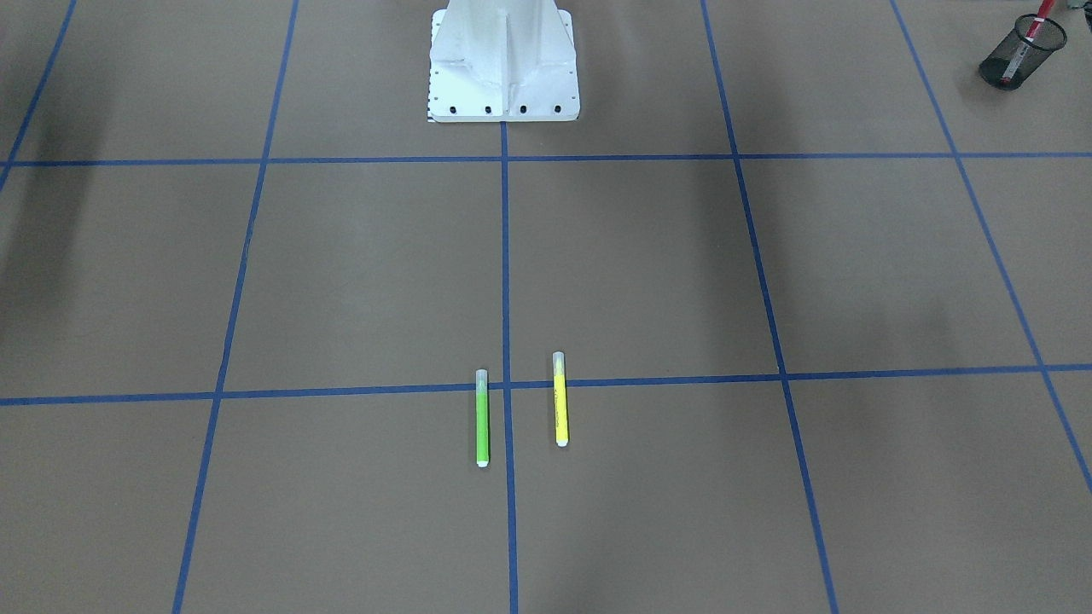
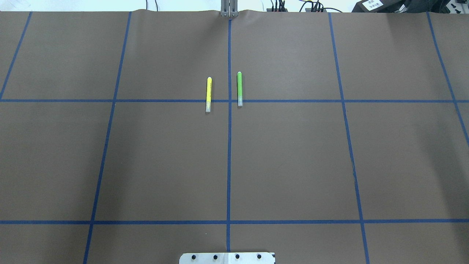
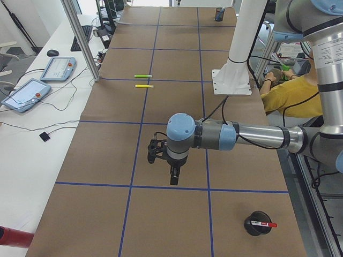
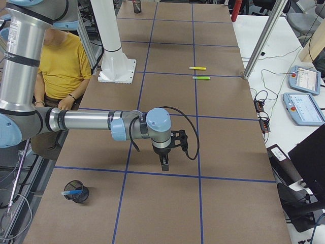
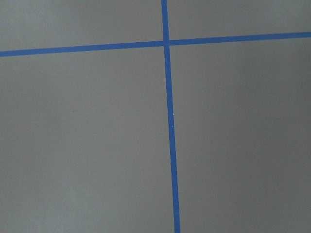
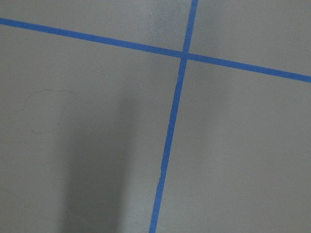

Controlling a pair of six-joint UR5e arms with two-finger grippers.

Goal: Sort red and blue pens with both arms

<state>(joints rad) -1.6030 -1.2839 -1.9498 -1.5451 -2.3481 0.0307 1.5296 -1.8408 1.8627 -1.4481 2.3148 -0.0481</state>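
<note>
The red pen (image 1: 1039,21) stands slanted in a black mesh cup (image 1: 994,66) at the corner of the table (image 1: 648,273) on the robot's left, close to the robot's edge. Its long axis runs steeply up, with the red end above the rim; in the left side view that end leans toward the robot's side. The print on its white barrel is too small to read.

The blue pen (image 4: 71,192) sits in a second mesh cup (image 4: 81,197) at the table's opposite end, on the robot's right. It also leans, and its pale end pokes out over the rim.

The left arm (image 3: 252,136) reaches level over the table, and the left gripper (image 3: 174,179) points straight down above the brown cover, apart from the red pen's cup. The right arm (image 4: 86,121) does the same at its end, with the right gripper (image 4: 164,163) hanging near a line of blue tape (image 2: 229,146). Whether either claw is apart or together cannot be told.

A green marker (image 2: 239,88) and a yellow marker (image 2: 208,93) lie parallel on either side of the centre tape line. Their long axes run toward the robot, with the clear caps nearest it. A person (image 4: 63,66) in a yellow shirt sits behind the white pedestal (image 1: 503,64).
</note>
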